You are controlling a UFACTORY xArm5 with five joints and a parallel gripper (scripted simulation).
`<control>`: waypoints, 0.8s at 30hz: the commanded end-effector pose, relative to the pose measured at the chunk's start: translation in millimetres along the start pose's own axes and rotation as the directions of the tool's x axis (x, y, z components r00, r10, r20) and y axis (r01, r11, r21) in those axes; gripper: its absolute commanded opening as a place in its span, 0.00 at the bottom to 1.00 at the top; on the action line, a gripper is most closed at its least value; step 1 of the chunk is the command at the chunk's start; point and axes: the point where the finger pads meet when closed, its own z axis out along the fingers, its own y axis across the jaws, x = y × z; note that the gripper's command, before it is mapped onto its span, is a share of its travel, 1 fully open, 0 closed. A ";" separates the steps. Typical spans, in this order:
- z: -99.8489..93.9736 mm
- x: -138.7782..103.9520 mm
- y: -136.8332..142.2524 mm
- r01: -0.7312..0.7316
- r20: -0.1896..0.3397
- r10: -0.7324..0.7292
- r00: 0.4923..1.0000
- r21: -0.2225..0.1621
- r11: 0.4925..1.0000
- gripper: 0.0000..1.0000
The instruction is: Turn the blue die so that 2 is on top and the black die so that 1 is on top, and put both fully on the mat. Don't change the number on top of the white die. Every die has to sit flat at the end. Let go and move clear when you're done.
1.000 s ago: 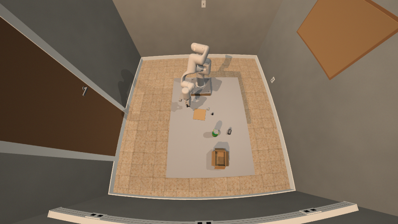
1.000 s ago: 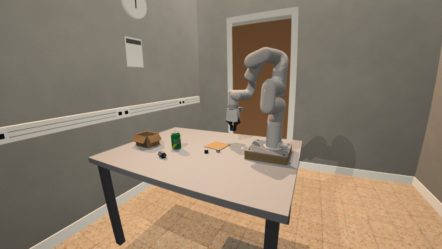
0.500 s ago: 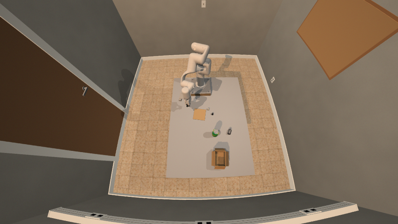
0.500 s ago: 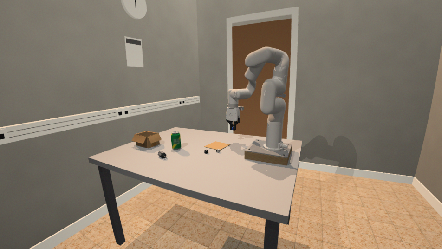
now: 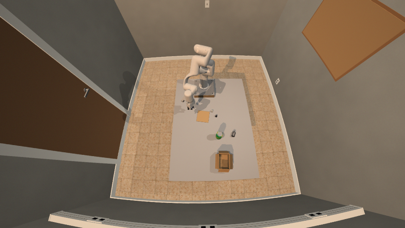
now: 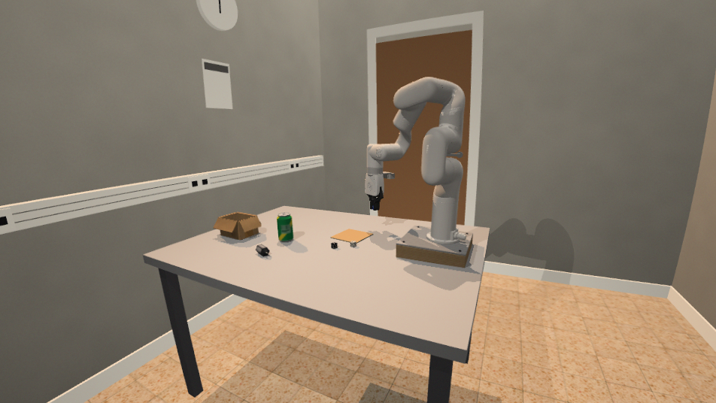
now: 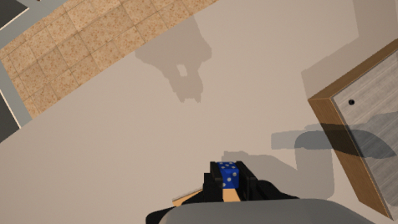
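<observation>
My gripper is shut on the blue die, held well above the table, beside the mat on the door side. In the wrist view one die face shows three pips in a diagonal and another shows several; the others are hidden. The orange mat lies flat with nothing on it. The black die and the white die rest on the table just beside the mat, off it. Their top numbers are too small to read.
A green can stands beyond the dice. A small dark bottle-like object lies near it. An open cardboard box stands farther out. The robot's base board is behind the mat.
</observation>
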 end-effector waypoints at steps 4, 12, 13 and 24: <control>-0.2 -3.6 -11.9 -0.244 0.000 0.244 0.970 0.001 0.970 0.15; 1.0 -7.0 -22.6 -0.469 0.000 0.469 0.883 0.001 0.883 0.15; 1.0 -7.1 -23.0 -0.476 0.000 0.476 0.880 0.001 0.880 0.15; 3.3 -11.8 -37.0 -0.729 0.000 0.729 0.684 0.000 0.684 0.15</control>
